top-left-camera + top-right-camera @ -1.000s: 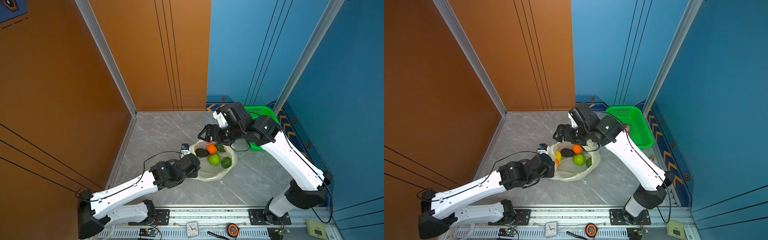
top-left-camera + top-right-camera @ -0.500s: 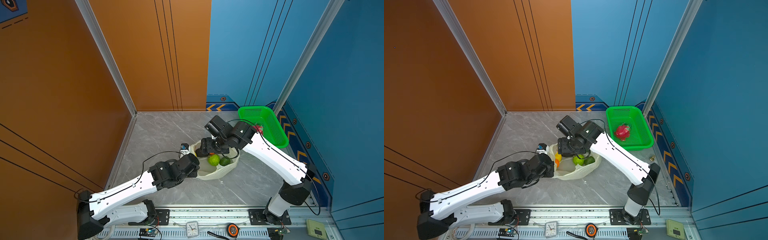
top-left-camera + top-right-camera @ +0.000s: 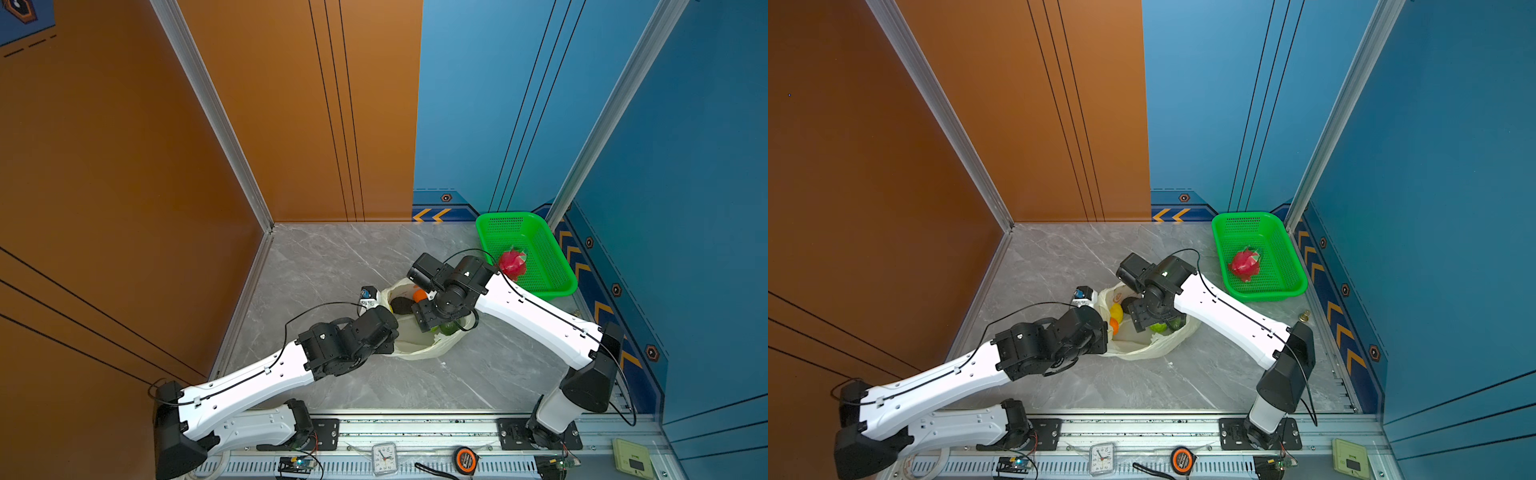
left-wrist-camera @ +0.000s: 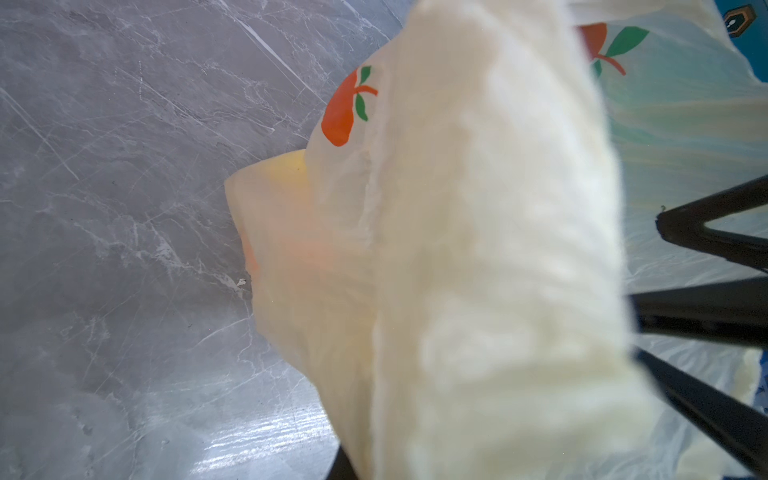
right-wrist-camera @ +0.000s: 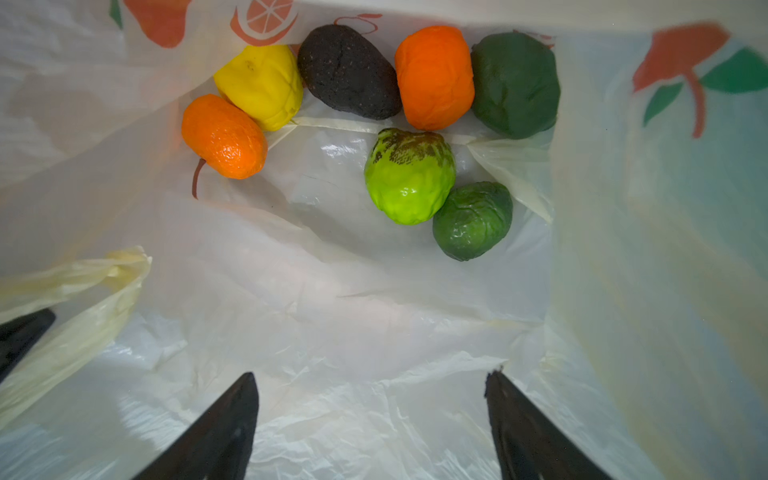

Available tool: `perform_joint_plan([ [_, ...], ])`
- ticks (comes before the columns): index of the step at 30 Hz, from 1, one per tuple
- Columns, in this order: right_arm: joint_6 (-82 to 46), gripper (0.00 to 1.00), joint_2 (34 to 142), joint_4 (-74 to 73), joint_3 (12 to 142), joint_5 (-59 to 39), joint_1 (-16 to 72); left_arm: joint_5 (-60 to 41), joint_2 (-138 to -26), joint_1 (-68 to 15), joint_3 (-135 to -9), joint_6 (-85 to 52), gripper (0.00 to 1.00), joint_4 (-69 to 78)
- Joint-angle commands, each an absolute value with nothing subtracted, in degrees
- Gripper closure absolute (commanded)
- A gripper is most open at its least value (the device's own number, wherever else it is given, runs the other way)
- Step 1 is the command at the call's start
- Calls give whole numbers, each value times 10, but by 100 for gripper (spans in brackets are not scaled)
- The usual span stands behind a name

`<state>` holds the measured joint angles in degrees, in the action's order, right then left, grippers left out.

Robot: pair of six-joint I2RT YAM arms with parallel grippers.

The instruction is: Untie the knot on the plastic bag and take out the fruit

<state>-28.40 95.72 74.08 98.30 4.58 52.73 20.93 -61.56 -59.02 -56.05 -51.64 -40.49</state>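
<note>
- Plastic bag (image 5: 374, 299) was untied and open — dragon fruit (image 3: 512, 264) sat in the basket (image 3: 515, 214) at its 2 o'clock.
- Seven fruit (image 5: 409, 178) were left inside; right hand (image 5: 372, 374) was empty, jaws apart, and left hand (image 3: 388, 337) clamped the bag's rim.

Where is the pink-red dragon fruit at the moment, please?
In both top views the dragon fruit lies inside the green basket, by the blue wall on the right, outside the plastic bag.
</note>
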Motion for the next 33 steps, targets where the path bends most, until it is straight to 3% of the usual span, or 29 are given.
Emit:
perform_joint_plan([
  [1,-250,17,963,754,976,40,534,216,-620,-585,-563,-512,100,-406],
  [22,-240,20,950,650,770,27,552,207,-635,-579,-570,-520,100,-398],
  [33,-296,17,969,599,775,10,527,188,-651,-620,-533,-547,100,-379],
])
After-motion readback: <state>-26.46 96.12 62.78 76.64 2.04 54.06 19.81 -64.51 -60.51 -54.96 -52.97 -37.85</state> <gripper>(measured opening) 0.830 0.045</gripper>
